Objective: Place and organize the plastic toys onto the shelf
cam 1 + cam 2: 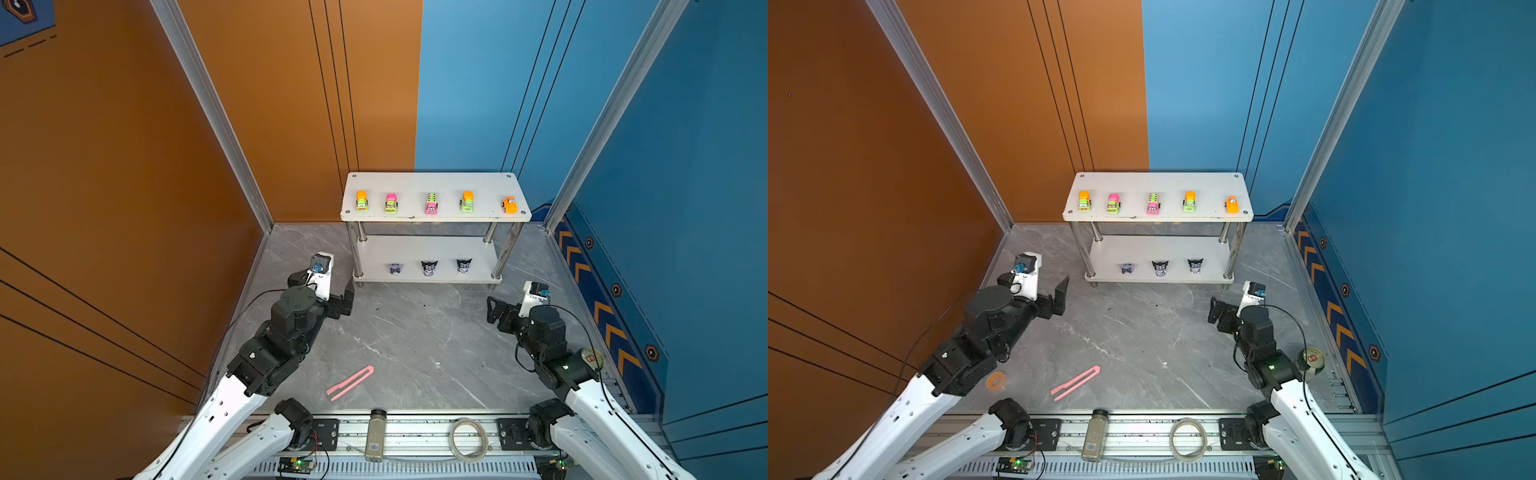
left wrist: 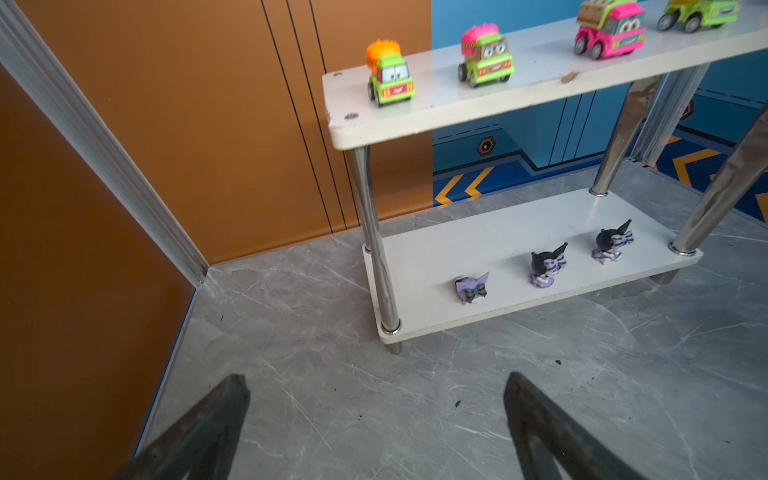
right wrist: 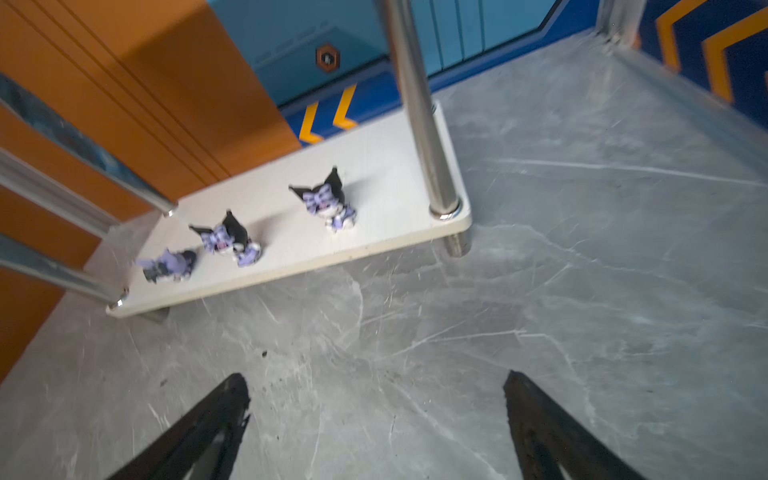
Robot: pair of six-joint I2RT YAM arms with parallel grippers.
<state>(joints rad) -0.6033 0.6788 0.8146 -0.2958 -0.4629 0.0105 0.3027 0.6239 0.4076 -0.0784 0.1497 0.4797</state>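
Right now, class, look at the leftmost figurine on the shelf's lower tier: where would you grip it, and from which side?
Grip the figurine across its rounded body, clear of the pointed ear. Come in low from the open front: the top tier roofs it, and a leg stands to its left. It seems tipped over, so expect a low grab.

Five neon toy cars [image 1: 431,203], three purple-black figurines [image 1: 429,268], one white two-tier shelf [image 1: 432,183], one pink strip [image 1: 350,382], one grey bottle [image 1: 376,434] with black cap, one pale coiled ring [image 1: 468,439], possibly tape
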